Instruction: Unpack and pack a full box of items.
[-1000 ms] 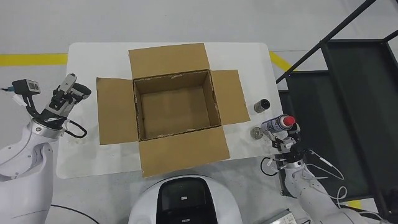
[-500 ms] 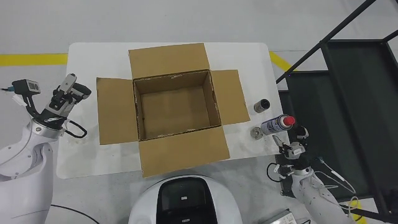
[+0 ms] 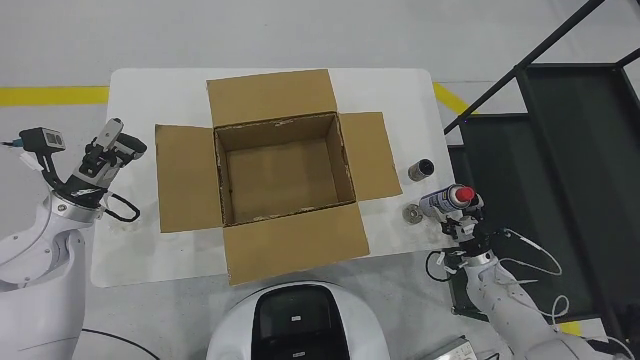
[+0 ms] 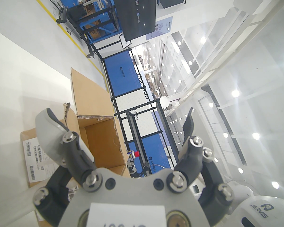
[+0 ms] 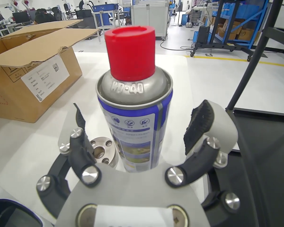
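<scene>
White table [image 3: 130, 100] on a grey floor [image 3: 300, 10], with a yellow line [image 3: 50, 94] behind it and a black rack [image 3: 570, 150] just beside its right edge. An open cardboard box [image 3: 285, 170] sits mid-table, flaps out, nothing inside. The spray can [image 3: 447, 199], red cap, stands upright near the right edge, with a metal flange [image 3: 412, 214] just beside it and a dark cylinder [image 3: 423, 169] near. The right hand [image 5: 139, 119] is spread, its fingers flanking the can without touching it. The left hand [image 4: 118, 119] is spread too, holding nothing, at the table's left edge beside the box's left flap.
</scene>
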